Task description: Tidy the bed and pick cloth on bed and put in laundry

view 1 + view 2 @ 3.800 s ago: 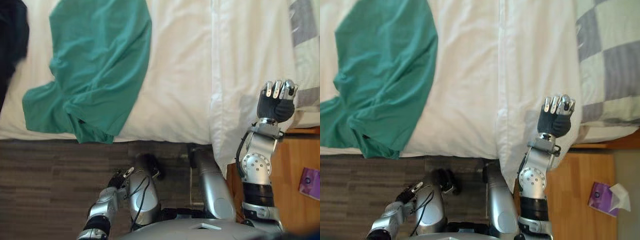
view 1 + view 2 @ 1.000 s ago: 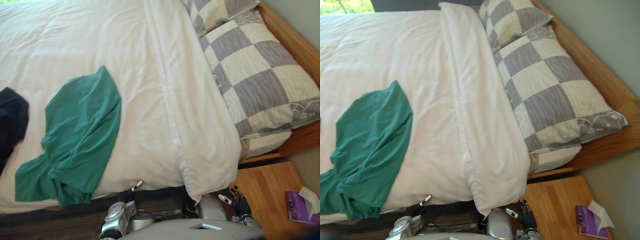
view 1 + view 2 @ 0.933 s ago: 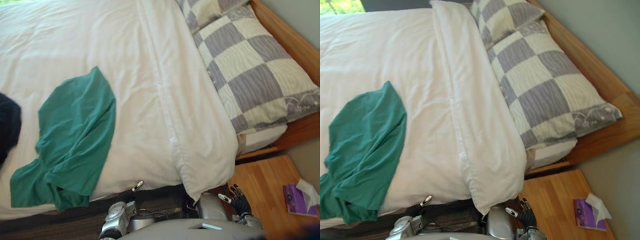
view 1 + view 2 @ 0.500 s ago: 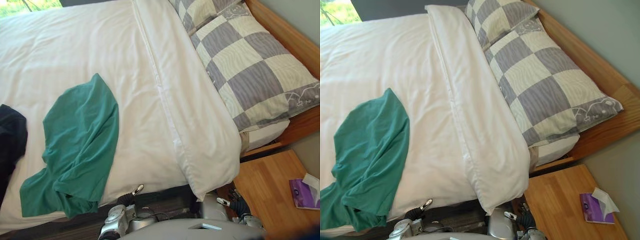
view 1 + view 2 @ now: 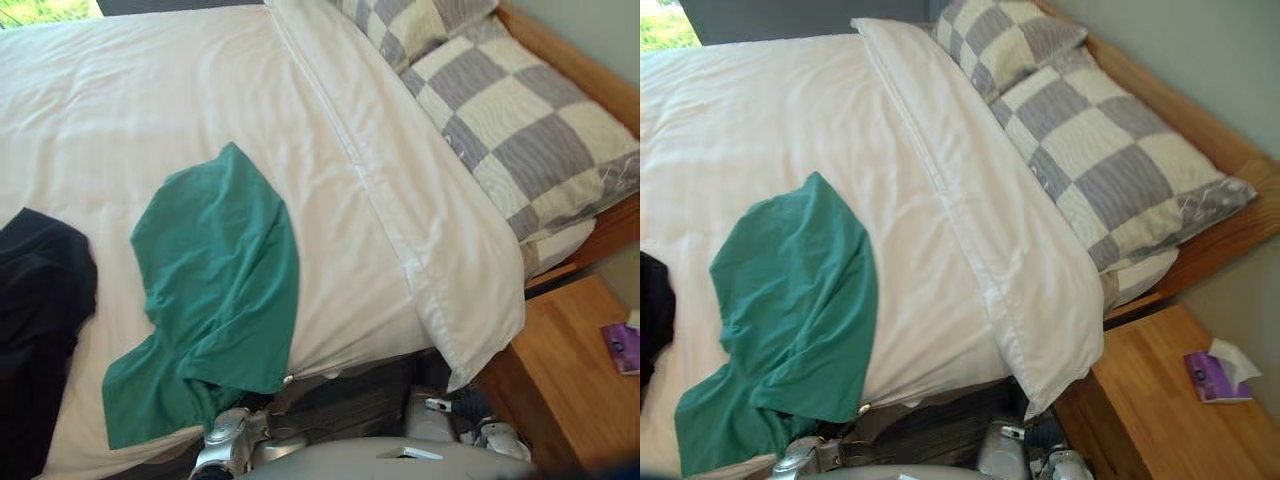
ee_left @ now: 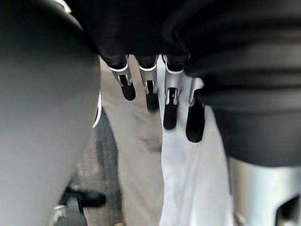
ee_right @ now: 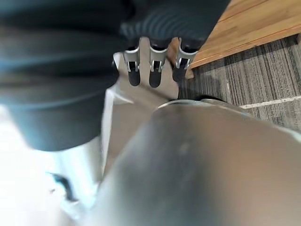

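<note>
A green cloth [image 5: 215, 300] lies crumpled on the white duvet [image 5: 120, 130], its lower end reaching the bed's near edge. To its left a black cloth [image 5: 40, 320] lies on the bed. My left hand [image 5: 258, 400] hangs low beside the bed's near edge, just below the green cloth, fingers [image 6: 170, 101] straight and holding nothing. Below the duvet's hanging corner, by the nightstand, my right hand [image 5: 468, 405] also hangs low, with straight, empty fingers [image 7: 153, 70].
The duvet's folded-back band [image 5: 420, 210] runs across the bed to checked pillows [image 5: 520, 130] against a wooden headboard [image 5: 1180, 110]. A wooden nightstand [image 5: 560, 380] at the right carries a purple tissue packet [image 5: 1210, 375]. Dark carpet [image 5: 340, 400] lies beside the bed.
The camera has swung left, bringing the black cloth further into view. My right hand, raised at the duvet's edge earlier, now hangs low. The cloths have not moved on the bed.
</note>
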### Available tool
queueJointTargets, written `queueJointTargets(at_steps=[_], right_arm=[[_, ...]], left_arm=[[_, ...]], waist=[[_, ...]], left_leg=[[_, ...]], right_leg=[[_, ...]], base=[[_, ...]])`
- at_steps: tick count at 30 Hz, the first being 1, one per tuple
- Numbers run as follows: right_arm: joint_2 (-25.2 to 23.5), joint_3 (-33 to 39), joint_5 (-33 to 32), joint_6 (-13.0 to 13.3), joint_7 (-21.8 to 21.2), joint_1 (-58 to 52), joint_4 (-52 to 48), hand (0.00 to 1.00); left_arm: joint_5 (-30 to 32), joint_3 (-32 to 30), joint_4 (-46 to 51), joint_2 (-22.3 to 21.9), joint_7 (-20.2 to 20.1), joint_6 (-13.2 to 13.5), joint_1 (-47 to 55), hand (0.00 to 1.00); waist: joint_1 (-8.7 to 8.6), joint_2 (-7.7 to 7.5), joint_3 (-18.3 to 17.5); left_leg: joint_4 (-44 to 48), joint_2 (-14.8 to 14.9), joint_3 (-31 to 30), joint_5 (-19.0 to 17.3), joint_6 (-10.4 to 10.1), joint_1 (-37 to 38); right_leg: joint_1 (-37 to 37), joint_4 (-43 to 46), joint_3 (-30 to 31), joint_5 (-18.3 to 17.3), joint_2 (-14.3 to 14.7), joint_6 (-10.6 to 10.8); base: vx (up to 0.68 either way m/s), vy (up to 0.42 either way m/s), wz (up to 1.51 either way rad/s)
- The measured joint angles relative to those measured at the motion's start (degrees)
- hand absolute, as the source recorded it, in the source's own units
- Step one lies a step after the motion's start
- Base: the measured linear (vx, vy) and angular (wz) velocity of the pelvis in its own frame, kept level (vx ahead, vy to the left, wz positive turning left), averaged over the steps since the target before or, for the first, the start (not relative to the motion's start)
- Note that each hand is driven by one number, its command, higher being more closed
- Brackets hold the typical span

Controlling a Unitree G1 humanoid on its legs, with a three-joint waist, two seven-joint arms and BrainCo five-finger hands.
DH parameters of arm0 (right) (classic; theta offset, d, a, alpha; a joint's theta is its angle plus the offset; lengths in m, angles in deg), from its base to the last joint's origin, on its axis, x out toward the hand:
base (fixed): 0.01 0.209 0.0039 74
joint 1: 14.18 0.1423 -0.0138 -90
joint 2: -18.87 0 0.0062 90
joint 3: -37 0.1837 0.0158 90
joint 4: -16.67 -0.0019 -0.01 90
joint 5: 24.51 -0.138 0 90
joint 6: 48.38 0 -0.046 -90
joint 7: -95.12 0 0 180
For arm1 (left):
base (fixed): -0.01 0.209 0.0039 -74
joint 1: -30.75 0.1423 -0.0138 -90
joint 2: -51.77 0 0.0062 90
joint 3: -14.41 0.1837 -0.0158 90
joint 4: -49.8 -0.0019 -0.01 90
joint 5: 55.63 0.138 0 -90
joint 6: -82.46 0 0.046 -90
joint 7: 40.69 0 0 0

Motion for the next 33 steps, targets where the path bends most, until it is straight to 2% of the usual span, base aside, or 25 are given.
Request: queueJointTargets(at_steps=[2,3,4,6,7,10,11,12,14,17,19,21,22,23,24,25,26,27,28,29,30,31,32,33], right_arm=[[0.52,-1.71,-0.02,1.26,-0.15,0.31,0.11,0.0],[0.65,-2.15,-0.02,1.4,-0.16,0.31,0.12,0.0],[0.95,-2.98,-0.01,1.42,-0.2,0.06,0.42,0.0],[1.03,-3.0,0.07,1.76,-0.31,0.21,0.7,0.0],[1.47,-3.49,0.08,2.06,-0.66,0.24,1.18,0.0],[2.55,-6.52,0.11,1.94,-0.94,1.4,1.88,0.0],[2.89,-7.42,0.1,1.83,-1.04,1.76,1.98,0.0],[3.24,-8.75,-0.02,1.56,-1.2,2.75,1.96,0.0],[3.19,-11.3,-0.28,0.8,-1.06,4.68,1.07,0.0],[1.48,-13.72,-2.32,-1.44,0.84,6.77,-1.82,0.0],[-0.53,-13.55,-5.93,-3.3,2.17,8.73,-2.13,0.0],[-1.02,-13.0,-8.4,-3.91,2.57,9.15,-3.13,0.0],[-1.57,-11.13,-10.58,-4.34,2.97,9.39,-4.1,0.0],[-1.74,-9.81,-12.27,-4.66,3.18,9.63,-4.23,0.0],[-1.76,-9.02,-12.87,-4.97,3.16,9.73,-4.23,0.0],[-1.45,-7.59,-14.0,-5.64,3.16,9.94,-4.25,0.0],[-0.97,-5.79,-14.6,-6.3,3.19,9.51,-5.09,0.0],[-0.8,-5.15,-14.59,-6.44,3.14,8.91,-5.61,0.0],[-0.36,-4.25,-14.56,-6.59,3.23,8.67,-6.18,0.0],[0.4,-2.53,-14.2,-7.09,3.21,8.8,-5.1,0.0],[-0.11,-2.26,-13.97,-7.53,3.17,8.69,-3.55,0.0],[-0.37,-1.58,-13.78,-7.66,2.82,7.5,-1.98,0.0],[-0.49,-0.75,-13.79,-7.68,2.78,6.98,-1.83,0.0],[-1.13,0.82,-13.8,-7.58,2.77,5.76,-1.66,0.0]], left_arm=[[0.27,0.53,-0.5,-0.03,-0.34,0.1,-0.59,0.0],[0.45,0.56,-0.51,-0.05,-0.27,0.11,-0.68,0.0],[0.61,0.9,-0.58,-0.06,-0.1,0.11,-0.69,0.0],[1.04,1.43,-1.17,-0.04,0.27,0.16,-0.71,0.0],[1.03,1.54,-1.21,-0.05,0.37,0.15,-0.54,0.0],[0.71,1.37,-0.97,-0.43,0.78,0.49,0.08,0.0],[-0.03,1.12,-0.68,-0.61,1.06,0.67,0.19,0.0],[-1.58,-0.03,0.35,-0.88,1.36,0.72,0.33,0.0],[-3.44,-1.33,1.72,-1.34,1.48,1.07,0.34,0.0],[-4.8,-1.79,3.12,-1.92,1.58,2.1,-0.29,0.0],[-4.81,-1.81,3.34,-2.85,1.62,3.52,-1.11,0.0],[-5.2,-2.0,3.69,-3.06,1.67,4.46,-0.96,0.0],[-6.06,-2.77,3.69,-2.85,1.78,5.24,-0.59,0.0],[-6.35,-3.84,3.62,-2.94,2.18,5.62,-0.37,0.0],[-6.47,-4.42,3.65,-2.83,2.54,5.64,-0.34,0.0],[-7.34,-5.65,3.73,-2.62,2.84,5.81,0.01,0.0],[-8.21,-6.28,3.76,-2.44,2.96,5.78,0.5,0.0],[-8.24,-6.43,3.55,-2.47,2.99,5.69,0.77,0.0],[-8.24,-6.38,2.99,-2.75,2.98,5.51,0.69,0.0],[-8.5,-6.16,2.48,-3.69,3.04,5.51,0.43,0.0],[-8.66,-5.6,2.48,-2.67,3.01,5.54,-0.02,0.0],[-9.18,-5.49,2.43,-1.98,3.05,5.2,0.16,0.0],[-9.34,-5.63,2.43,-1.83,3.11,5.0,0.14,0.0],[-10.35,-5.58,2.35,-2.02,3.2,4.75,0.74,0.0]], waist=[[-0.4,-0.1,-0.09],[-0.36,-0.47,-0.25],[-0.4,-0.7,-0.36],[-1.01,-0.68,-0.28],[-0.93,-0.97,-0.05],[-0.78,-0.23,-0.55],[-0.38,-0.14,-0.52],[0.84,0.34,-0.09],[1.98,0.16,1.36],[1.95,0.95,3.77],[1.94,1.74,5.69],[2.64,2.1,5.79],[3.02,1.48,6.13],[2.62,1.28,6.24],[2.29,0.82,6.41],[1.91,0.07,6.4],[1.8,0.26,6.09],[1.64,1.06,5.64],[1.08,1.67,5.23],[0.1,2.0,5.04],[-0.15,0.66,5.36],[-0.07,0.01,4.83],[-0.03,0.07,4.84],[-0.13,0.34,4.75]], left_leg=[[-6.74,-4.84,-3.01,5.82,2.01,-1.73],[-8.11,-6.28,-3.95,6.97,2.24,-1.87],[-10.41,-8.42,-5.69,8.69,2.7,-1.54],[-12.49,-10.0,-8.61,11.01,2.94,-0.83],[-14.05,-9.83,-9.54,12.71,2.88,-0.26],[-17.52,-8.57,-9.88,16.83,2.85,-0.19],[-18.2,-8.19,-9.9,17.28,2.93,-0.4],[-19.23,-7.8,-9.85,18.32,2.73,-0.83],[-18.77,-8.15,-9.74,19.18,3.0,-3.13],[-16.53,-10.66,-7.91,21.06,4.87,-8.89],[-14.21,-12.79,-3.45,23.51,7.52,-12.0],[-14.06,-13.38,-3.6,23.5,7.58,-12.3],[-11.32,-13.23,-2.8,19.67,8.09,-12.43],[-7.02,-12.53,-1.0,15.56,8.33,-12.79],[-3.76,-12.31,0.21,14.17,8.74,-13.47],[5.94,-9.85,2.18,10.86,9.26,-15.24],[12.71,-4.51,2.5,8.57,9.01,-15.44],[11.62,-2.13,1.87,9.24,9.16,-14.76],[8.37,-1.53,0.09,9.75,6.77,-13.82],[1.13,-4.88,-1.86,7.09,0.82,-10.76],[-1.0,-6.95,-1.29,8.23,2.13,-10.8],[-2.01,-8.51,-0.92,9.17,2.97,-10.49],[-1.47,-9.05,-0.67,8.71,3.17,-10.51],[-0.28,-10.01,-0.61,7.8,3.81,-10.53]], right_leg=[[1.36,5.9,0.26,-10.4,1.49,-0.4],[1.77,7.07,0.38,-12.75,1.49,-0.83],[2.8,8.02,1.08,-16.32,1.21,-2.44],[4.77,7.78,1.77,-19.41,0.44,-2.71],[5.97,7.21,-0.07,-19.5,0.48,-2.97],[9.36,2.69,-5.19,-17.79,1.86,-4.12],[9.42,1.87,-5.69,-17.38,2.28,-4.28],[8.87,1.34,-6.02,-16.89,2.54,-4.37],[7.09,1.62,-6.89,-16.97,2.28,-4.07],[4.65,3.23,-9.81,-16.85,-1.03,-3.48],[5.3,3.52,-13.37,-15.92,-4.43,-3.16],[5.55,3.6,-14.83,-15.22,-5.82,-3.01],[5.55,4.29,-15.05,-14.89,-6.88,-2.58],[5.42,5.49,-14.77,-14.5,-8.32,-2.14],[5.05,6.17,-14.66,-14.04,-9.6,-1.73],[3.86,6.91,-13.97,-12.56,-11.82,-0.75],[2.4,6.34,-11.5,-10.1,-12.97,0.72],[1.81,5.94,-10.72,-9.49,-12.99,1.6],[0.96,5.69,-9.91,-9.43,-13.03,2.51],[-0.58,5.86,-7.13,-10.03,-13.66,5.53],[-1.4,7.82,-5.98,-10.75,-13.18,6.1],[1.06,4.97,-7.27,-11.1,-11.89,4.22],[2.71,2.25,-7.75,-9.88,-12.04,5.01],[4.82,-0.73,-8.92,-7.03,-12.5,5.11]], base=[[-0.02,0.144,0.88],[-0.05,0.038,0.96],[-0.05,-0.007,0.77],[-0.08,-0.108,0.96],[-0.11,-0.15,0.89],[-0.12,-0.119,0.8],[-0.12,-0.039,0.41],[-0.11,0.013,0.16],[-0.12,0.025,0.22],[-0.06,0.086,0.71],[-0.04,0.162,1.0],[-0.03,0.154,0.38],[-0.01,0.209,-0.13],[-0.01,0.23,-0.29],[0.01,0.268,-0.6],[0.01,0.316,-1.07],[0.01,0.353,-1.12],[0.01,0.336,-0.88],[0.01,0.523,-0.38],[0.03,0.461,-0.12],[0.09,0.387,0.02],[0.11,0.078,0.14],[0.09,0.134,0.05],[0.03,0.212,0.06]])
